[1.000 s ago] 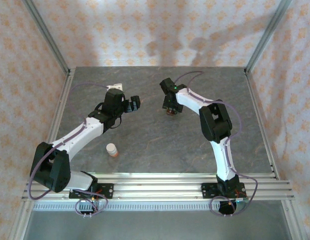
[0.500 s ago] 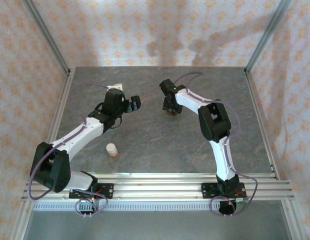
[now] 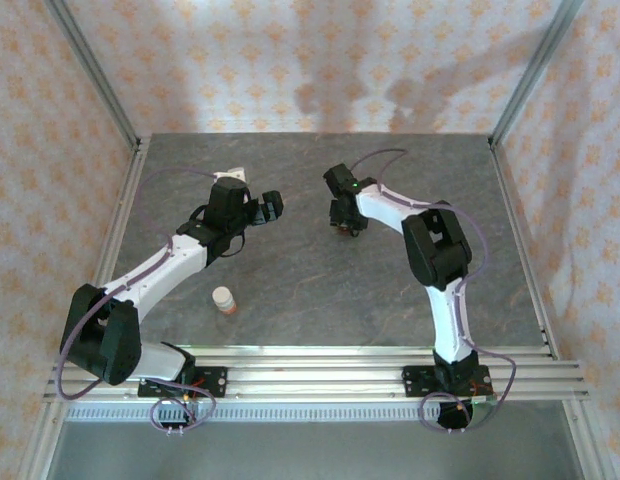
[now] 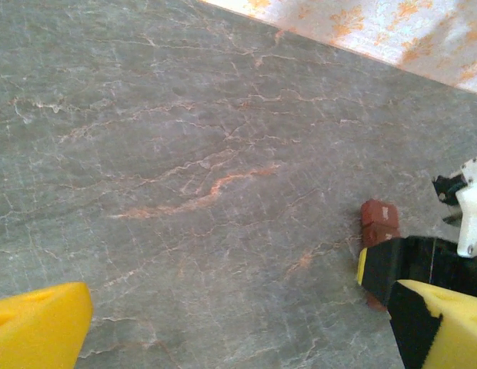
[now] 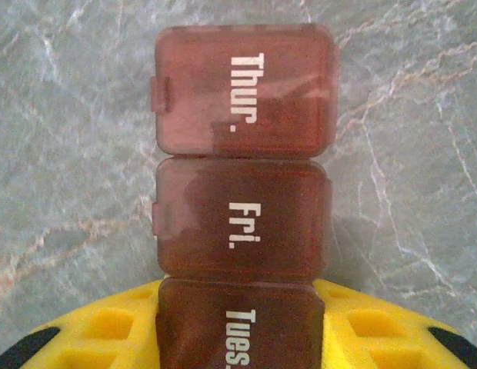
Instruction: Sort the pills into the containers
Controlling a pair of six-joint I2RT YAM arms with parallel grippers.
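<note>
The containers (image 5: 242, 207) are a dark red-brown strip of lidded compartments marked Thur., Fri. and Tues., lying flat on the grey table with the lids facing up. My right gripper (image 5: 242, 311) is shut on the Tues. compartment, a yellow pad against each side. From above, that gripper (image 3: 345, 224) points down at the strip at the table's centre back. The strip's far end (image 4: 378, 217) also lies at the right of the left wrist view. My left gripper (image 3: 271, 207) hovers open over bare table to the strip's left, nothing between its fingers (image 4: 38, 327). No pills are in view.
A small orange bottle with a white cap (image 3: 223, 299) stands near the front left, beside the left arm's forearm. Metal rails (image 3: 320, 370) run along the near edge, and patterned walls enclose the table on three sides.
My right gripper has narrowed its jaws onto the strip and shifted slightly right and nearer. The left arm has stayed put, wide open.
</note>
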